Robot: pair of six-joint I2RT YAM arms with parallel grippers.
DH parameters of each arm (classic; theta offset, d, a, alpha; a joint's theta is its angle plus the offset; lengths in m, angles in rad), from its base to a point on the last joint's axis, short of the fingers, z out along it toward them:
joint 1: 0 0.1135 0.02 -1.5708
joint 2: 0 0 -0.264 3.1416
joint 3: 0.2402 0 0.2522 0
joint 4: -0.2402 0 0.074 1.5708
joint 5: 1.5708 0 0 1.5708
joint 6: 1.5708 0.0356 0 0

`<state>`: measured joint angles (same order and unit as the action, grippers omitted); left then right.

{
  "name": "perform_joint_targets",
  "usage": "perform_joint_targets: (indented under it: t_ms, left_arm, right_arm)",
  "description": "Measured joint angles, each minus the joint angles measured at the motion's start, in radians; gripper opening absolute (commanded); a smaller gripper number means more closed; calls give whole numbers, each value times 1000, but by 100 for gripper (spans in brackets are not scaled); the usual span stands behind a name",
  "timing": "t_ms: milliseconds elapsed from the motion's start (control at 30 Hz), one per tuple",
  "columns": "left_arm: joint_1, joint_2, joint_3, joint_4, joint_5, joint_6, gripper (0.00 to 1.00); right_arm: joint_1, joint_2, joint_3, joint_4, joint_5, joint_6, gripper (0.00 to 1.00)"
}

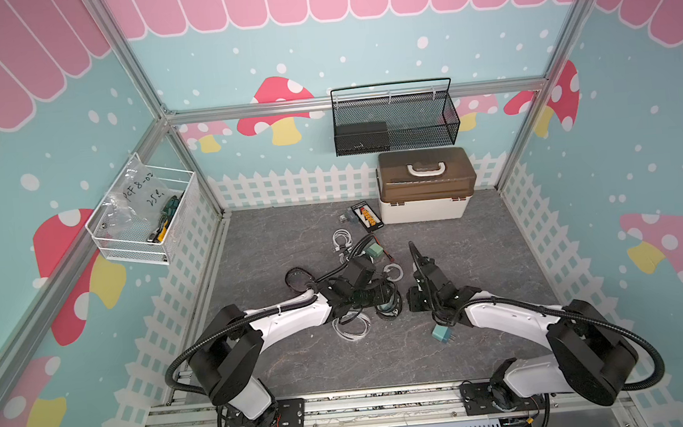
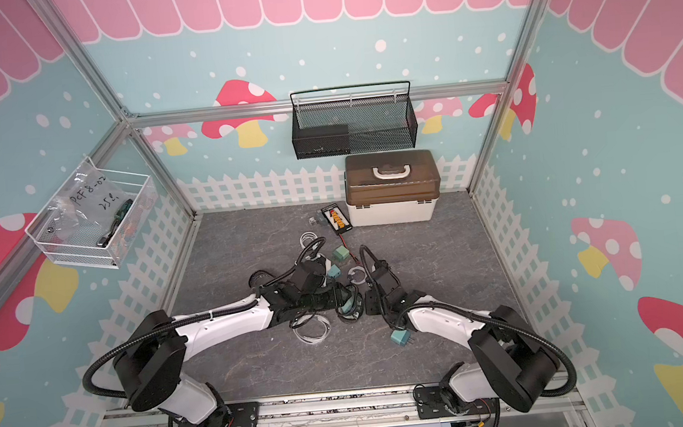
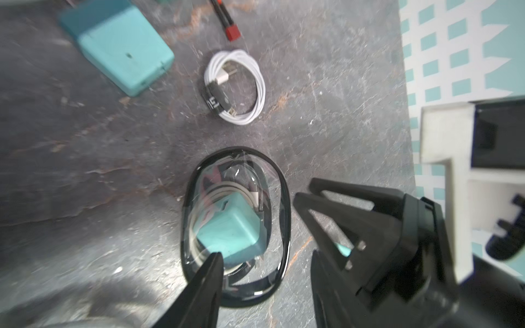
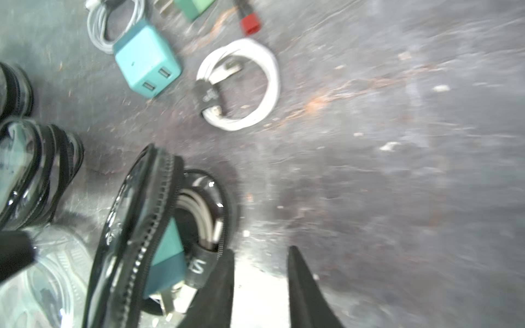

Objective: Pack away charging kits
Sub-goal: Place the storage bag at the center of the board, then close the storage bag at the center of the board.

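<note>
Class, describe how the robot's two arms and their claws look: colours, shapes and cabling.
Both the left arm and right arm have glossy white links between bulky black joint housings, with ribbed black hose looping alongside. The left claw and right claw are matte black, their fingers tapering to points.

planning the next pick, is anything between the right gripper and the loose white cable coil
Nothing visible. In the right wrist view only bare tabletop lies between the open right gripper and the white cable coil. The zip pouch sits off to one side, and a teal adapter lies beside the coil.
</note>
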<state>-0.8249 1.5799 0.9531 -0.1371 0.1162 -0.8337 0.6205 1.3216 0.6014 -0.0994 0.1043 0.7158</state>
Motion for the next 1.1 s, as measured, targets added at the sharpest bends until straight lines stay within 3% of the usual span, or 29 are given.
perform_joint_targets:
  t_ms: [233,500,567,700,767,1100]
  left_arm:
    - [24,-84,-88,47,-22,0,59]
    - [52,-80,-117,56,-22,4,59]
    - [52,-71,-117,59,-23,4,58]
    - [52,-46,-117,60,-23,4,57]
    - [52,-35,-116,60,-22,4,57]
    - [52,43,-56,65,-2,4,57]
  right_arm:
    - [-1,-93,5,-11,-49,-10,50]
    - [43,42,82,11,-95,-13,56]
    - [49,75,84,21,-99,-13,52]
    - [49,100,79,30,-97,-3,30]
    - [49,98,66,49,-95,0,23]
    - [49,95,-42,149,-81,19,18]
